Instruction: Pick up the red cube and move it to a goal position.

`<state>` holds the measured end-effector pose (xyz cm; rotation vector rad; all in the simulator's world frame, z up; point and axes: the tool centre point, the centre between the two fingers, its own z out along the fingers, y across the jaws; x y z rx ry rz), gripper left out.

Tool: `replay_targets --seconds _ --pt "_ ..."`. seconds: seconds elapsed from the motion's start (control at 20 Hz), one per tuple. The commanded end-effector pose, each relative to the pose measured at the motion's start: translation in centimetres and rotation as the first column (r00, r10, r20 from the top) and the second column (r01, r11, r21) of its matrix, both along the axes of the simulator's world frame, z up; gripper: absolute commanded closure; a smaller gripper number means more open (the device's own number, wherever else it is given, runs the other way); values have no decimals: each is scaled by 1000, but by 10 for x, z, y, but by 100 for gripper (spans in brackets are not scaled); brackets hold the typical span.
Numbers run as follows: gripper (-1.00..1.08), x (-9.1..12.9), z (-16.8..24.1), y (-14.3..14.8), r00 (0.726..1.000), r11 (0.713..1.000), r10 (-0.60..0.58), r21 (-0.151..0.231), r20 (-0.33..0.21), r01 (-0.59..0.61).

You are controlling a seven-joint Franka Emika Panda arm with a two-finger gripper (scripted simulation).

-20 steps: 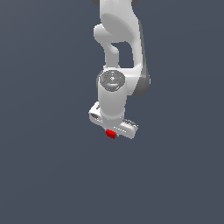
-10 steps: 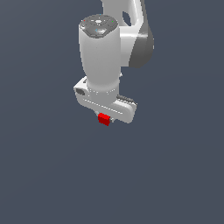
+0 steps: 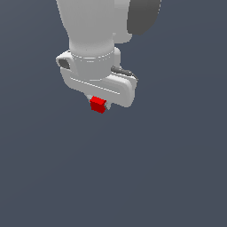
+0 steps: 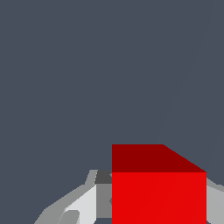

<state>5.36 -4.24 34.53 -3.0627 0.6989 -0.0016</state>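
The red cube (image 3: 98, 105) is small and plain, and it peeks out just below the white hand of the arm in the exterior view. My gripper (image 3: 98, 103) is shut on it, with most of both fingers hidden behind the hand's body. In the wrist view the red cube (image 4: 158, 188) fills a large part of the picture, a grey-white finger (image 4: 87, 203) pressed against one side and a sliver of the other finger (image 4: 214, 201) against the opposite side. The cube hangs well clear of the dark surface.
A plain dark grey-blue surface (image 3: 168, 177) fills the background in both views. The white arm (image 3: 95, 31) with its dark joint (image 3: 144, 15) takes up the upper part of the exterior view.
The arm with the cube in its grip has come much closer to the exterior camera, looming larger in each frame. The cube stays held between the fingers.
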Motion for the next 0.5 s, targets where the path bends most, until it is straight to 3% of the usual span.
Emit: replay_targets --seconds 0.0,0.45 --pt "108 1 13 -3 1000 1000 0 0 -1 0" --pt "108 3 31 -6 1000 1000 1 0 -1 -1"
